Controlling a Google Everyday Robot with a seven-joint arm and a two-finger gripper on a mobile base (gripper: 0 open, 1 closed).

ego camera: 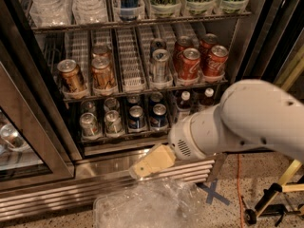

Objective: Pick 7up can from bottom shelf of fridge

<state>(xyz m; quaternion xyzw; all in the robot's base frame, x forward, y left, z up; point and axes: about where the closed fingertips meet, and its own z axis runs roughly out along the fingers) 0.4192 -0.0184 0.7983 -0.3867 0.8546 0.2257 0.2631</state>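
Two pale silvery-green 7up cans (pixel 89 124) (pixel 113 121) stand at the front left of the bottom shelf (pixel 124 138), a wire rack with a steel lip, with more like them behind. Dark blue cans (pixel 137 118) stand to their right, then small bottles (pixel 184 99). The fridge (pixel 45 109) has its door open. My gripper (pixel 151 163), tan, at the end of the white arm (pixel 247 122), hangs in front of the steel base grille (pixel 66 196), below and to the right of the 7up cans, outside the fridge and holding nothing that I can see.
The rack above holds gold-brown cans (pixel 71 75), a silver can (pixel 160 63) and red cola cans (pixel 191 63). The open glass door (pixel 19 146) stands at right. A clear plastic bin (pixel 142 207), a blue tape cross (pixel 213 194) and a yellow stand (pixel 280 189) are on the floor.
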